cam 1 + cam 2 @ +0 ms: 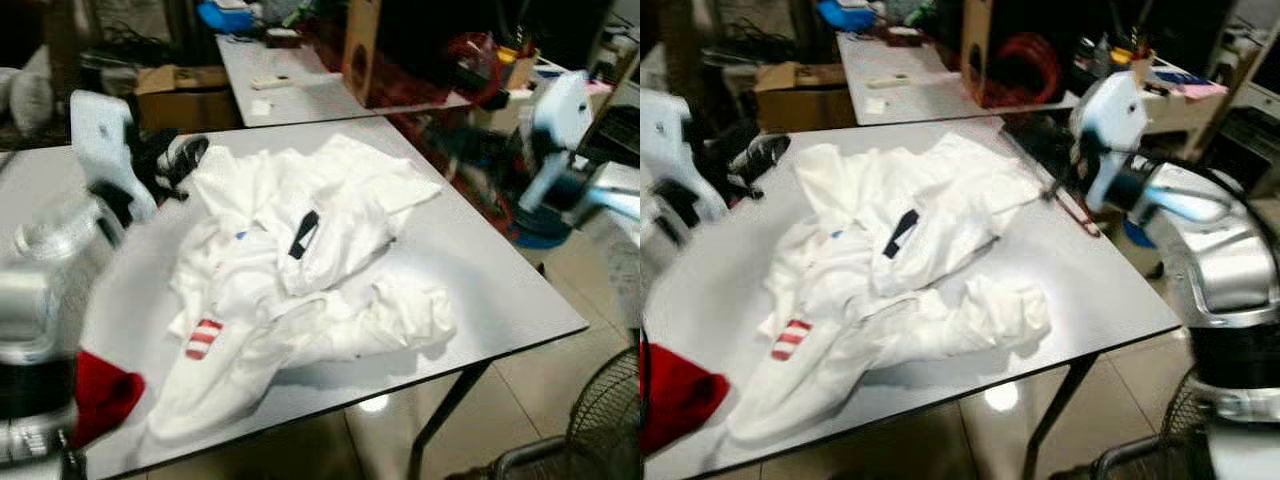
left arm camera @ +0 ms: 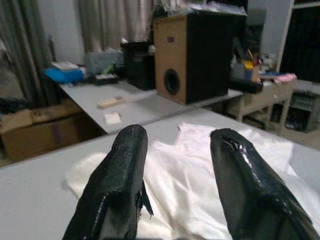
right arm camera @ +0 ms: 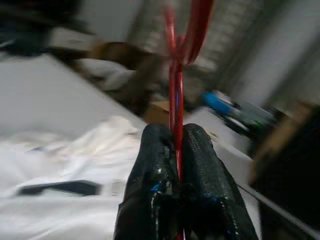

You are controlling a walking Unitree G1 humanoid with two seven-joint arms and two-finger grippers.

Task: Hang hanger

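A crumpled white garment with a black neck label and a red-striped patch lies spread over the grey table. My left gripper is open, its black fingers low over the garment's far left edge. On the right my arm is raised beside the table's right edge and blurred by motion. My right gripper is shut on the thin rod of a red hanger, which stands up from between the fingers. The hanger's full shape is blurred.
A red cloth lies at the table's near left corner. Behind stands a second table with a wooden speaker box and small items. A cardboard box sits on the floor, and a fan at the lower right.
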